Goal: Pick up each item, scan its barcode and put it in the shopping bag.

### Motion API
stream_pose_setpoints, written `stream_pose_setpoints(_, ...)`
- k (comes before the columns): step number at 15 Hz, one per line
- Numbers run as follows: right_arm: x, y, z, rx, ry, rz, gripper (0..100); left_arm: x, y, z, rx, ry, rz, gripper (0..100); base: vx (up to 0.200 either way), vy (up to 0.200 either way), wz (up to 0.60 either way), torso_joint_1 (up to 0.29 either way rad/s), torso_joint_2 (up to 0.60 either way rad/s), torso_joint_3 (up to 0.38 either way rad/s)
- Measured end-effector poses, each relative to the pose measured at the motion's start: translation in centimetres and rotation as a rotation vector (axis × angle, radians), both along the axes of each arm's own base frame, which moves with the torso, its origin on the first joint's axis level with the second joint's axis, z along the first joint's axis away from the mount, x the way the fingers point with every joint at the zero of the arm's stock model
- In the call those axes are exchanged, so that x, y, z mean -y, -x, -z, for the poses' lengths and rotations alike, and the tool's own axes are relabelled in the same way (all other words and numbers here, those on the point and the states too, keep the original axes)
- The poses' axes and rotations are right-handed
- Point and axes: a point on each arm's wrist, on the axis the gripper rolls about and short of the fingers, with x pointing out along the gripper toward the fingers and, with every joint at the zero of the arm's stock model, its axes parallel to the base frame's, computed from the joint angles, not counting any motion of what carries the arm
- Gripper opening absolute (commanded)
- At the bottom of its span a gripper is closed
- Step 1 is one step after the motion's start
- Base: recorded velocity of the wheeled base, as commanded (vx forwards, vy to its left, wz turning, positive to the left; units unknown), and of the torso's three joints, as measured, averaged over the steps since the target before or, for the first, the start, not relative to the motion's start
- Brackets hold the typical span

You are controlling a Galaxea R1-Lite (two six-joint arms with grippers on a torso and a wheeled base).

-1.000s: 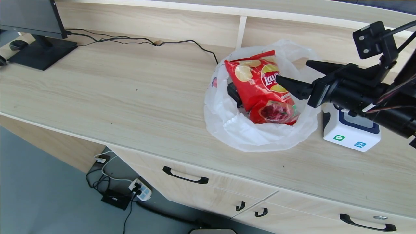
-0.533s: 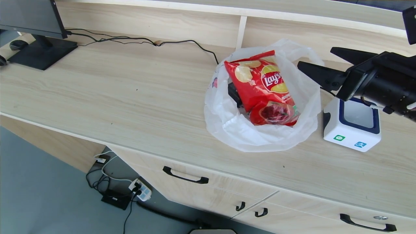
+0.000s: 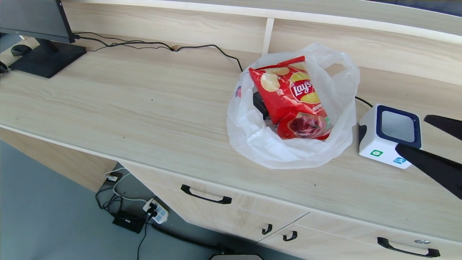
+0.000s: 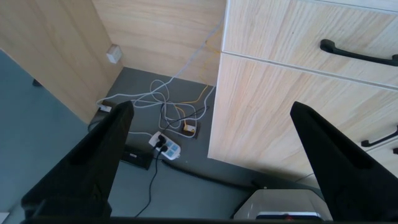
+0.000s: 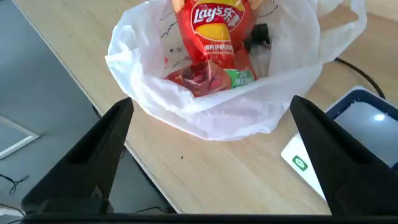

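Note:
A white plastic shopping bag (image 3: 288, 151) stands open on the wooden counter, right of centre. Inside it a red chips bag (image 3: 292, 94) leans upright, with a dark item (image 3: 259, 103) tucked beside it. The white barcode scanner (image 3: 391, 137) with its dark window sits just right of the bag. At the head view's right edge my right gripper (image 3: 411, 131) hangs open and empty, its fingers at the scanner's right side. The right wrist view shows that gripper (image 5: 211, 102) above the bag (image 5: 205, 118), the chips (image 5: 211, 25) and the scanner (image 5: 348, 137). My left gripper (image 4: 211, 106) is open and empty, low beside the drawers.
A monitor (image 3: 32, 18) on its stand and a mouse (image 3: 20, 49) sit at the back left, and black cables (image 3: 162, 46) run along the back of the counter. A raised shelf wall closes the far side. Drawers (image 3: 205, 196) front the counter. A power strip (image 4: 165, 146) lies on the floor.
My right arm has drawn back from over the bag, to the right and toward the counter's front. It stays open and empty. The bag and the chips have not moved.

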Motion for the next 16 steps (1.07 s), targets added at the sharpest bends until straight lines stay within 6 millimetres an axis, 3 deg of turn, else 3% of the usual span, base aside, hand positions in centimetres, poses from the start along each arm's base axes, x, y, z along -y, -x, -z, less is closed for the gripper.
stream_pose_setpoints(5, 4.4, 11.1, 7.6, -0.232, 0.046, 0.019, 100, 0.0, 0.0, 0.0, -0.002, 0.001, 0.001, 100, 0.000, 0.000, 0.00, 0.000, 0.00, 0.000)
stream_pose_setpoints(7, 5.4, 13.9, 10.7, -0.314, 0.032, 0.074, 100, 0.0, 0.0, 0.0, -0.001, 0.003, 0.000, 100, 0.000, 0.000, 0.00, 0.000, 0.00, 0.000)
stream_pose_setpoints(9, 5.8, 15.0, 11.5, -0.290, -0.022, 0.189, 100, 0.0, 0.0, 0.0, -0.002, 0.004, 0.000, 100, 0.000, 0.000, 0.00, 0.000, 0.00, 0.000)
stream_pose_setpoints(11, 5.6, 15.4, 10.8, -0.279, -0.093, 0.286, 100, 0.0, 0.0, 0.0, -0.003, 0.005, 0.000, 100, 0.000, 0.000, 0.00, 0.000, 0.00, 0.000)
stream_pose_setpoints(14, 4.1, 14.9, 9.1, -0.313, -0.170, 0.462, 100, 0.0, 0.0, 0.1, -0.005, 0.005, 0.002, 100, 0.000, 0.000, 0.00, 0.000, 0.00, 0.000)
stream_pose_setpoints(16, 3.5, 14.4, 9.3, -0.320, -0.175, 0.499, 100, 0.0, 0.0, 0.0, -0.005, 0.006, 0.001, 100, 0.000, 0.000, 0.00, 0.000, 0.00, 0.000)
